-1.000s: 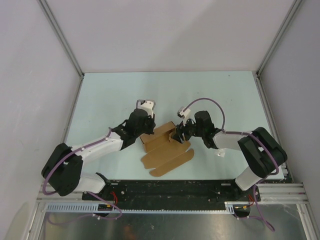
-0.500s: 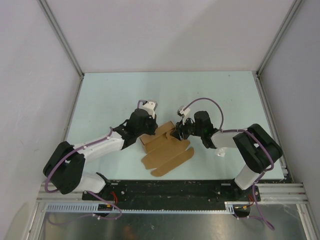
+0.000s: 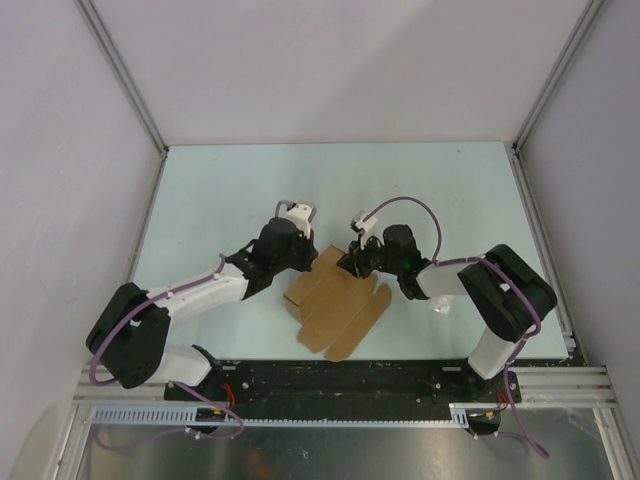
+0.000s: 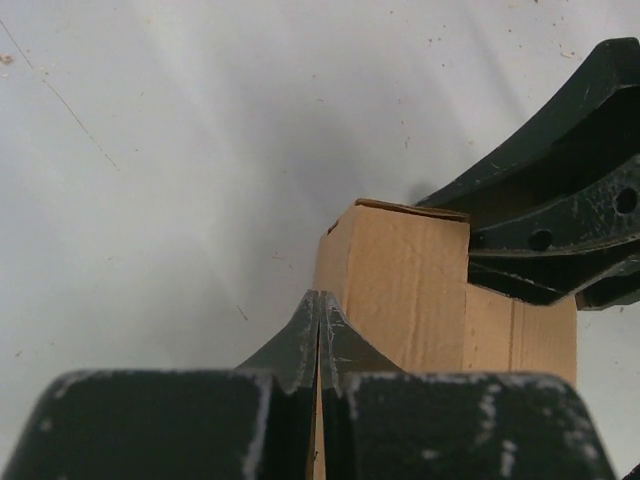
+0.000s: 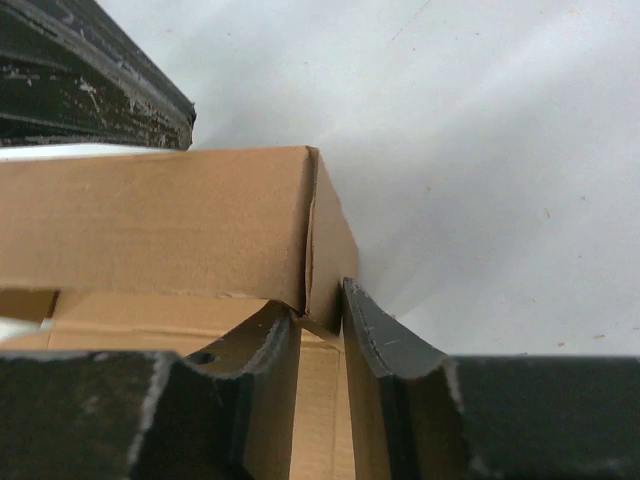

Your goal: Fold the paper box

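Right end effector (image 4: 320,322) (image 5: 317,308), closing on paper box (image 3: 335,300)

right gripper (image 5: 318,310) narrowed onto paper box (image 3: 335,300) wall, box's flat panels swung round

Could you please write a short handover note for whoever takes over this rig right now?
left gripper: shut, fingers empty, close to the paper box.
right gripper: fingers astride a raised end wall of the box; whether it is clamped is unclear.
The box lies mid-table, between the two arms.
Done: the far panels stand up as walls.
Left: the tab flaps nearer the arm bases lie flat, unfolded.
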You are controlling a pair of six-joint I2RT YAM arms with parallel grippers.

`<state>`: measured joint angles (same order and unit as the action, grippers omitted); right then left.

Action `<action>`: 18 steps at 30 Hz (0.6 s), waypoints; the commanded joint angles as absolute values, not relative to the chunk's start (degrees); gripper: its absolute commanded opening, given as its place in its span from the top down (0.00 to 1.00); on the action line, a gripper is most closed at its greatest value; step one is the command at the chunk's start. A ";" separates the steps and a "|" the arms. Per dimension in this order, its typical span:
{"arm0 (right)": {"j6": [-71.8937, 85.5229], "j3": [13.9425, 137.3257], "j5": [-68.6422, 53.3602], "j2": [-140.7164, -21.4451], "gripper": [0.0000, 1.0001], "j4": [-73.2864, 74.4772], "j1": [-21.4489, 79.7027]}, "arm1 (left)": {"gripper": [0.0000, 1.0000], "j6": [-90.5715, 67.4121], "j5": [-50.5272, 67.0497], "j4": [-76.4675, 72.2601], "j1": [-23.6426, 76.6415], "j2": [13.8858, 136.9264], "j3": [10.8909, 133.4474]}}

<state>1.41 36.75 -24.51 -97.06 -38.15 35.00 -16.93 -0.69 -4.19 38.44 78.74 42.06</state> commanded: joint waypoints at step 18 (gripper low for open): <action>0.53 37.35 -22.59 -97.30 0.99 -41.40 36.21 | 1.00 -17.93 1.23 -5.71 38.14 76.64 41.66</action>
